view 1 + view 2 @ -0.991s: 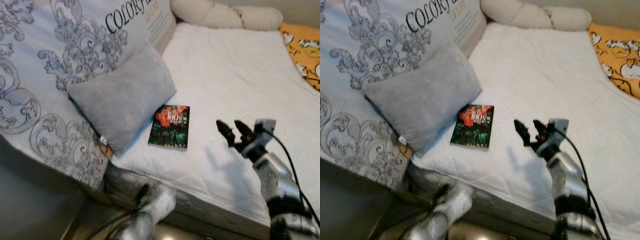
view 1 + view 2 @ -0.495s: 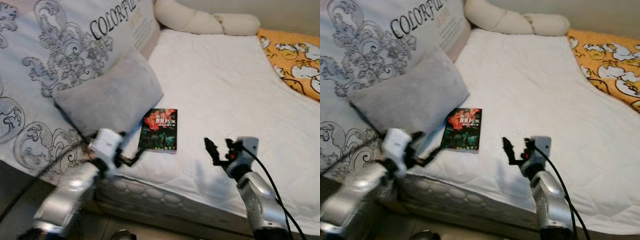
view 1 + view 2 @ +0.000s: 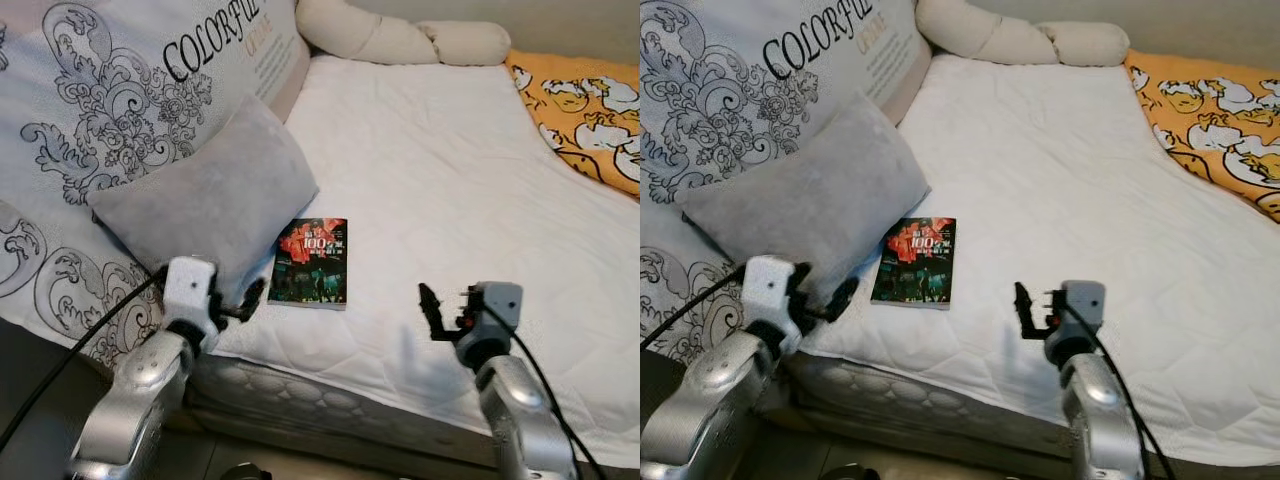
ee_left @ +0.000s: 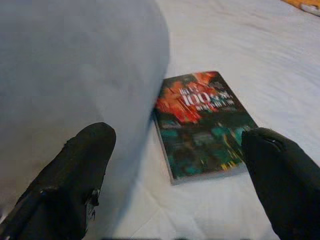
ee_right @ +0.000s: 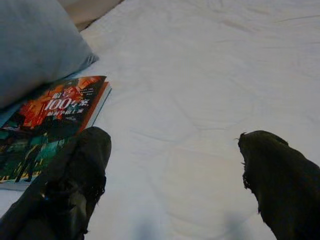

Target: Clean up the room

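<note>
A paperback book [image 3: 311,262] with a dark, red-splashed cover lies flat on the white bed [image 3: 470,170], near the front edge of the mattress, its spine side just beside the lower corner of a grey pillow [image 3: 205,203] that leans against a large patterned cushion [image 3: 110,110]. Judged from its thin profile, the book is probably light and fairly stiff, though the glossy cover may be slippery and it sits flush on soft quilting, so there is little gap beneath it. The likeliest hold is across a free edge: the long side facing the open bed, or the short side nearest the mattress front, pressing 1 finger into the bedding to get under it. The pillow, by contrast, looks soft and bulky and would squash in a pinch. The left end effector [image 4: 170,165] is raised in front of the mattress edge, pointing at the gap between pillow and book, its 2 fingers spread wide with nothing between them; the book shows between them in the left wrist view. The right end effector [image 5: 172,172] hovers low over bare sheet, to the right of the book and apart from it, also spread wide and empty, its forearm angled up from below the bed's front edge.
</note>
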